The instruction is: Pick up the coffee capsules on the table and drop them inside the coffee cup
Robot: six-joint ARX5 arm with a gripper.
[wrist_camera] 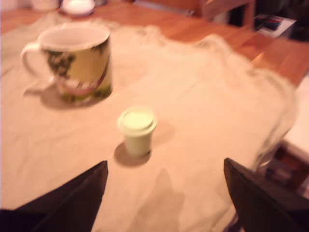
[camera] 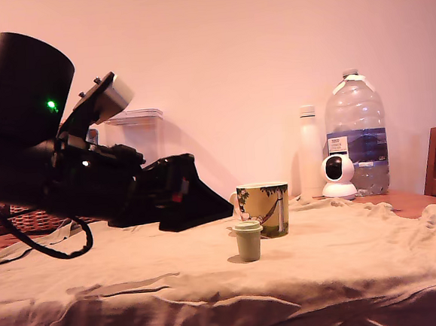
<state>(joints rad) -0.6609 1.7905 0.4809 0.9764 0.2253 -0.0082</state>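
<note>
Wrist view shows my end effector (wrist_camera: 164, 193) spread wide and empty, the pale green capsule (wrist_camera: 137, 130) standing just ahead, coffee cup (wrist_camera: 77, 63) beyond, ready for a straight approach

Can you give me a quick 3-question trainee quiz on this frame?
1. True or false: the pale green capsule stands upright on the cloth.
2. In the exterior view, the mug is: A) behind the capsule, B) in front of it, C) lying on its side.
3. What is the hand holding?

Key: 1 true. 2 A. 3 nothing; its fingers are spread wide apart, short of the capsule.
</note>
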